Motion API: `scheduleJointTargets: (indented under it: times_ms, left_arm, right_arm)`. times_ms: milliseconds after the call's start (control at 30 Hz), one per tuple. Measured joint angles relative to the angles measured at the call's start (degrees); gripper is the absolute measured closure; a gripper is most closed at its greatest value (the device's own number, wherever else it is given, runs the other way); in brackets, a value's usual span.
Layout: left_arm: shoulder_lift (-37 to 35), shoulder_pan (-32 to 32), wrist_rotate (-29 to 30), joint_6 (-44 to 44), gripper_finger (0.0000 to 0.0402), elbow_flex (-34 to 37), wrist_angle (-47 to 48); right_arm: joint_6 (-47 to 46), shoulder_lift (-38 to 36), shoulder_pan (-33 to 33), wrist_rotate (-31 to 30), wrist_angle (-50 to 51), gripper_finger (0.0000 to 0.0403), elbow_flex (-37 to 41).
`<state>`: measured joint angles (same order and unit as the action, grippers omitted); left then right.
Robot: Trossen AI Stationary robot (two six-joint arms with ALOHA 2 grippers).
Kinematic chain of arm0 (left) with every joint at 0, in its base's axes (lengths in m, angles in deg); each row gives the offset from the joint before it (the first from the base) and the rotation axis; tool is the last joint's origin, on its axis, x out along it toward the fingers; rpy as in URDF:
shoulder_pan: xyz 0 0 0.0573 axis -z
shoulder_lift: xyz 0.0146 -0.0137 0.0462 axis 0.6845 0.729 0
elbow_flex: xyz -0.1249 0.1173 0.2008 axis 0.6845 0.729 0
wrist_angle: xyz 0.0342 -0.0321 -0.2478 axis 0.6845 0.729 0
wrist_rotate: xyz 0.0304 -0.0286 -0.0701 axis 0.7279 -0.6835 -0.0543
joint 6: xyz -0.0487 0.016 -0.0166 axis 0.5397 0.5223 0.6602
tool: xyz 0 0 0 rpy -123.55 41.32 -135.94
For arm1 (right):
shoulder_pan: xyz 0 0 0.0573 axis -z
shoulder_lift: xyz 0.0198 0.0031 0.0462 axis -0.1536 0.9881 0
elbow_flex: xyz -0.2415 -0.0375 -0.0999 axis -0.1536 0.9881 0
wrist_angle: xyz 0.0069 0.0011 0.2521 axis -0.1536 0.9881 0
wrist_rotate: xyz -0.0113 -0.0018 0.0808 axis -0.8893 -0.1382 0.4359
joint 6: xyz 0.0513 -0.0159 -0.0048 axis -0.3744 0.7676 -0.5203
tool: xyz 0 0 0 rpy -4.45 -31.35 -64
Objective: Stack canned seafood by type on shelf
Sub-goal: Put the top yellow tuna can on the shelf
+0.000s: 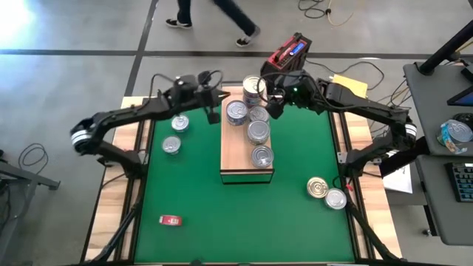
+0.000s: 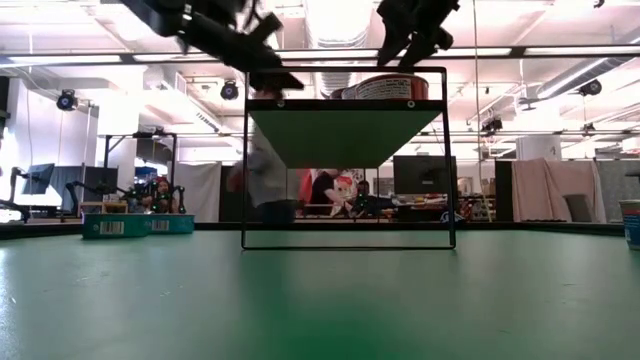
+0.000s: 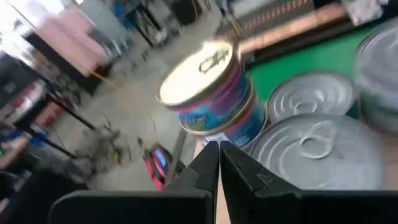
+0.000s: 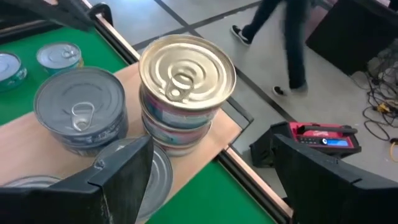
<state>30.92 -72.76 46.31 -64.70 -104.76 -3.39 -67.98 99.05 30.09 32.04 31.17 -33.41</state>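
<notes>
The shelf point(image 1: 233, 166), a light-wood board, stands mid-table on the green mat. On it sit several silver-lidded cans point(image 1: 258, 131) in a row. At its far end is a stack of two cans with a gold lid on top point(image 1: 253, 88) point(image 4: 186, 68). My left gripper point(image 1: 213, 112) point(image 3: 219, 167) is shut and empty, just off the shelf's far left edge, pointing at the stack. My right gripper point(image 1: 274, 108) point(image 4: 211, 186) hangs open above the shelf's far right part, apart from the cans.
Two silver cans point(image 1: 179, 123) point(image 1: 171, 145) lie on the mat left of the shelf. A gold-lidded can point(image 1: 318, 187) and a silver one point(image 1: 335, 199) lie near right. A small red flat object point(image 1: 170, 219) lies near left. A person walks beyond the far edge.
</notes>
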Motion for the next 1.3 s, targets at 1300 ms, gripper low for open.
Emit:
scheduleJointTargets:
  times_ms: [1300]
  left_arm:
    - [16.06,-3.28,-4.75,-0.12,0.0401,-13.31,6.34]
  right_arm:
    - [-1.16,-4.70,-0.02,0.05,-1.30,0.0090,4.53]
